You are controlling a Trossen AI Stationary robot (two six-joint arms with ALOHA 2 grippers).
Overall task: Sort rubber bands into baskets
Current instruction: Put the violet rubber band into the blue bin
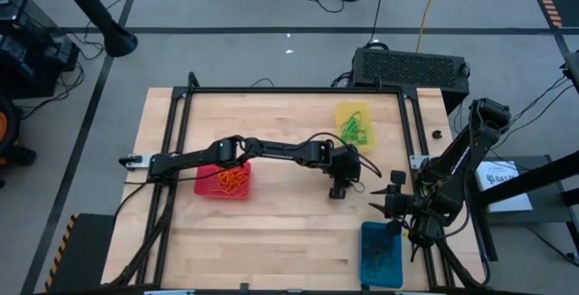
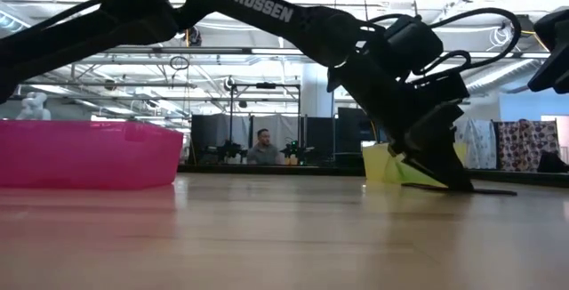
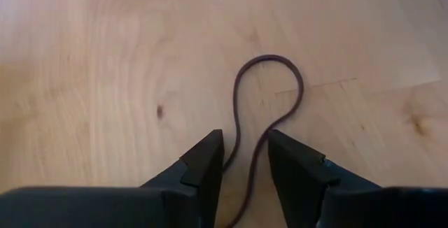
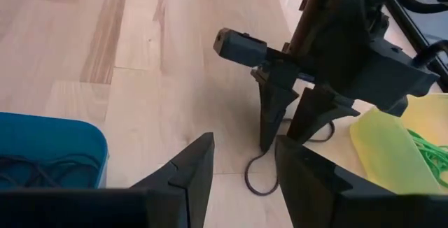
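Note:
A dark rubber band [image 3: 269, 81] lies in a loop on the wooden table, and it also shows in the right wrist view [image 4: 260, 179]. My left gripper [image 3: 245, 159] [image 1: 338, 189] points down at it near the table's middle. It is open by a narrow gap, and the band's two strands run between the fingers. My right gripper [image 4: 241, 161] [image 1: 387, 200] is open and empty to the right of it, above the table. The red basket [image 1: 223, 183] holds orange bands, the yellow basket [image 1: 354, 123] green ones, and the blue basket [image 1: 381, 254] dark ones. My left gripper's fingers come from above, pointing down, and stand astride the band's narrowed end [image 3: 238, 140]. One strand runs right along one finger's inner edge [image 3: 270, 136]. I cannot tell whether that finger touches it. The band lies flat on the table.
The red basket [image 2: 89, 152] and yellow basket [image 2: 382, 164] stand on the table in the low view. A black frame [image 1: 289, 90] runs round the work area. A person [image 2: 262, 148] sits far off in the room behind.

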